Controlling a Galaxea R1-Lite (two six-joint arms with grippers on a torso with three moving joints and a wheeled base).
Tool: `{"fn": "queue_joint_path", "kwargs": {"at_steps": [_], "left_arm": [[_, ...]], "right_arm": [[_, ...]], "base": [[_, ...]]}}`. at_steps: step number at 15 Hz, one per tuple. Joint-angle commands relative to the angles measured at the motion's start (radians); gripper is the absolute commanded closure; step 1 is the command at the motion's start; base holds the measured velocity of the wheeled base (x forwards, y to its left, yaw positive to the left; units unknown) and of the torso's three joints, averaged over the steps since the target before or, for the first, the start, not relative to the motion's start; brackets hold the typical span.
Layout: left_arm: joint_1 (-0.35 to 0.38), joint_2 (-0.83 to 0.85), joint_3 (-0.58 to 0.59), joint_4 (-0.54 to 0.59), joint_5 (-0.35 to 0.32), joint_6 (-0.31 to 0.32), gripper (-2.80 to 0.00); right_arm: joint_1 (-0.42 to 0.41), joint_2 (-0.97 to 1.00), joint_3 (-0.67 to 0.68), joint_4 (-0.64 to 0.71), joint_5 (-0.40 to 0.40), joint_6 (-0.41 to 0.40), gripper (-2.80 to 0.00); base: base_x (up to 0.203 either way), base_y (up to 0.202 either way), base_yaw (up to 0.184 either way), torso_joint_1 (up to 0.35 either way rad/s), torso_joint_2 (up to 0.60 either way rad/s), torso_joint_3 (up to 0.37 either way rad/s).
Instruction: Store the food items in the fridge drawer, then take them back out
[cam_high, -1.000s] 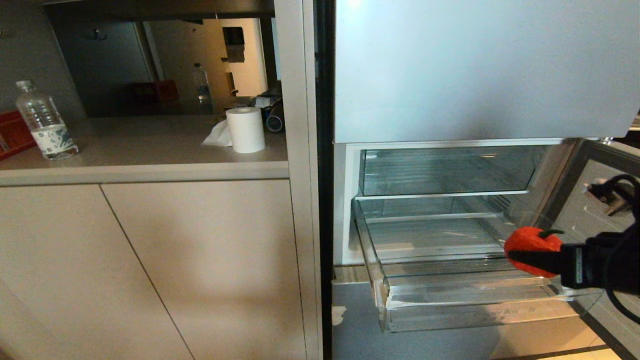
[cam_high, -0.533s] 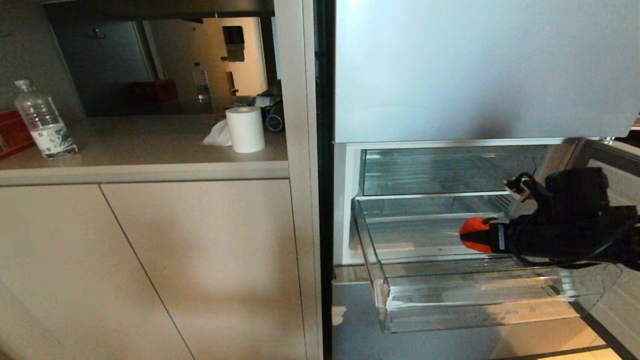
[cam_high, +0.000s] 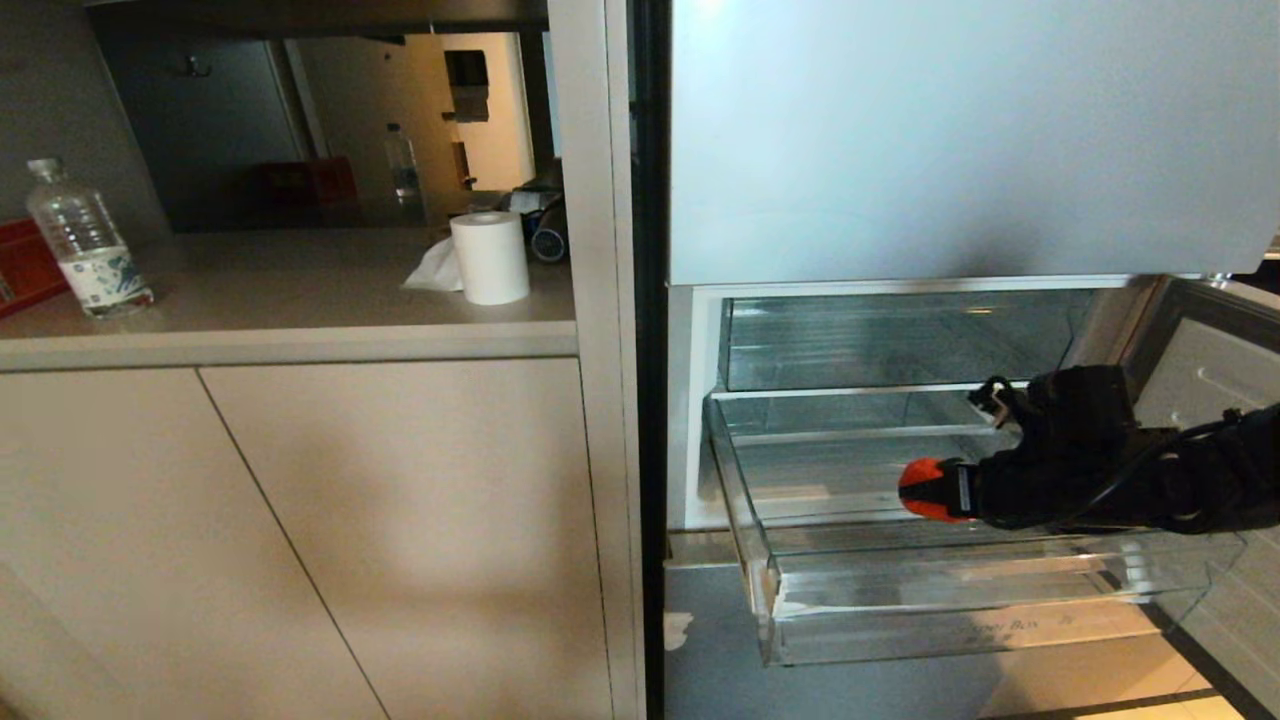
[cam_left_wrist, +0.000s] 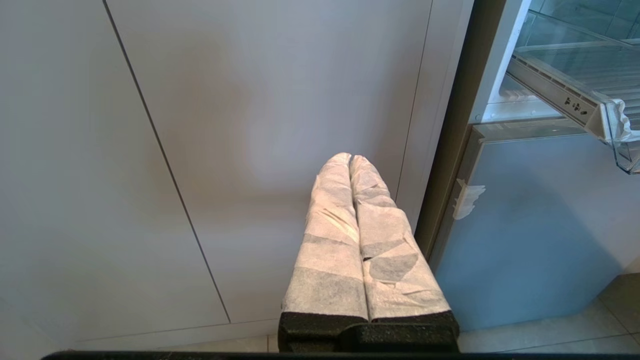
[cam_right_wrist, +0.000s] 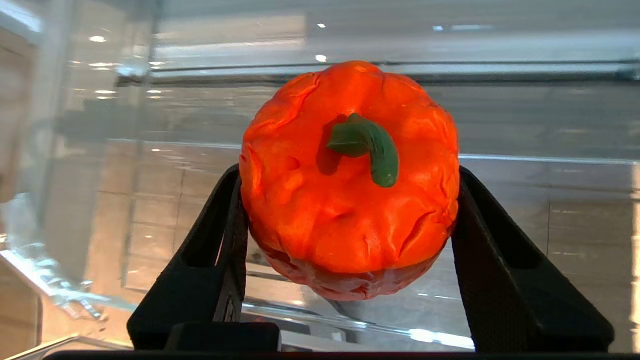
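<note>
Dim, warm-lit kitchen; glare streaks the clear drawer (cam_high: 900, 600).

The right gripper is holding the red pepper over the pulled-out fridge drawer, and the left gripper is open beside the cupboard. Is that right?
Not quite: the left gripper is shut, its wrapped fingers pressed together, as the left wrist view shows. The rest holds: the right gripper grips the red pepper over the pulled-out fridge drawer.

The fridge drawer (cam_high: 960, 600) stands open-topped beneath the upper drawer (cam_high: 890, 345).
</note>
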Motion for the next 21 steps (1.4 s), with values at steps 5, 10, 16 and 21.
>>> {"fn": "queue_joint_path", "kwargs": {"at_steps": [5, 10, 16, 21], "left_arm": [[0.0, 0.0, 0.002, -0.001, 0.001, 0.0, 0.0], [0.0, 0.0, 0.002, -0.001, 0.0, 0.0, 0.0], [0.0, 0.0, 0.002, -0.001, 0.0, 0.0, 0.0], [0.0, 0.0, 0.002, -0.001, 0.0, 0.0, 0.0]], "right_arm": [[-0.013, 0.046, -0.021, -0.001, -0.021, -0.006, 0.0], [-0.025, 0.109, -0.054, -0.001, -0.021, -0.004, 0.0], [-0.025, 0.152, -0.061, -0.048, -0.044, -0.004, -2.8], [-0.025, 0.072, -0.03, -0.047, -0.043, 0.0, -2.8]], "base": [[0.0, 0.0, 0.0, 0.0, 0.0, 0.0], [0.0, 0.0, 0.0, 0.0, 0.0, 0.0], [0.0, 0.0, 0.0, 0.0, 0.0, 0.0], [0.0, 0.0, 0.0, 0.0, 0.0, 0.0]]}}
